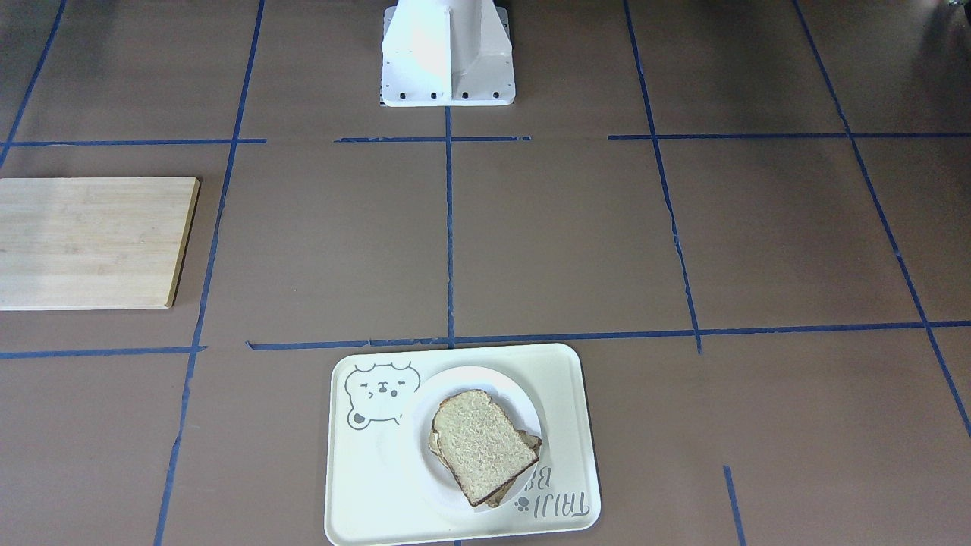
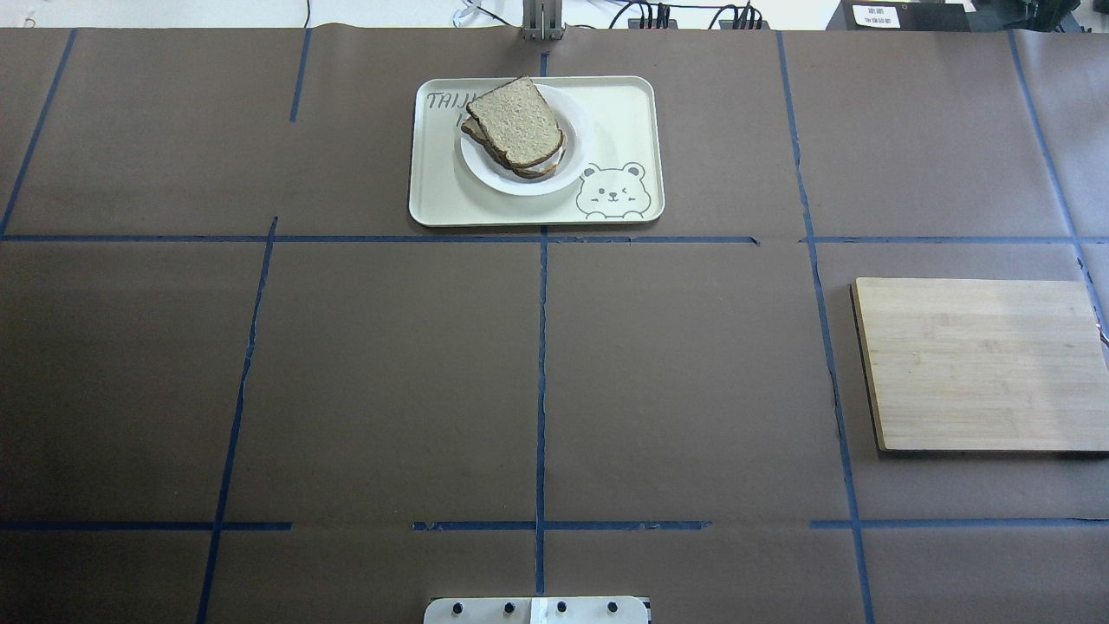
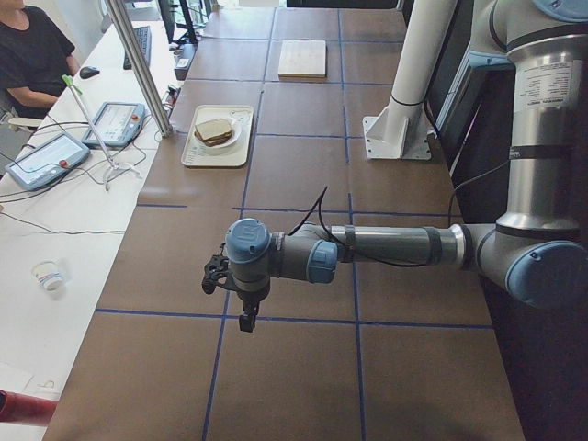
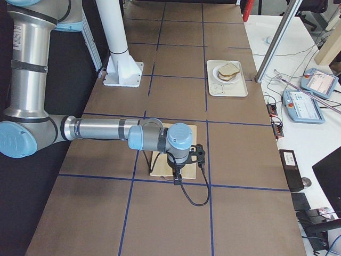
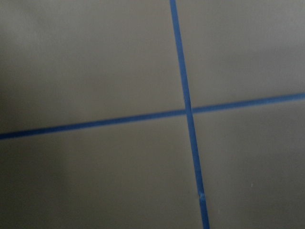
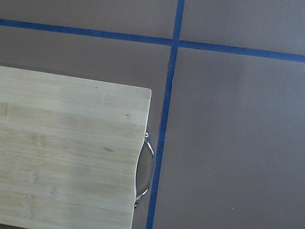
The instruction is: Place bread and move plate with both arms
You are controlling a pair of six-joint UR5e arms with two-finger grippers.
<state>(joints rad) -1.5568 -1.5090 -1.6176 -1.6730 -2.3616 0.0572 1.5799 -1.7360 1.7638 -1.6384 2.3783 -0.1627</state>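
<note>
Nearest the robot's base, the left gripper (image 3: 245, 317) hangs over the bare brown paper-covered table (image 2: 390, 390) and the right gripper (image 4: 176, 178) hangs above the edge of the pale bamboo cutting board (image 2: 979, 364), by its thin metal handle (image 6: 145, 167). Each gripper shows only in a side view, but its fingers are spread wide open. A straight descent of the right gripper would probably strike the board or handle. At the far table edge, the tan wholemeal bread slice with dark crust (image 2: 518, 121) lies on the small round white plate (image 2: 576, 130), which sits in the cream rectangular tray with a bear drawing (image 2: 624, 113). The bread rests askew on a second slice (image 1: 531, 444) and seems to overhang the plate's rim, so a jolt to plate or tray could slide it off. What lies between the two slices is hidden, and the bread covers part of the tray's lettering.
</note>
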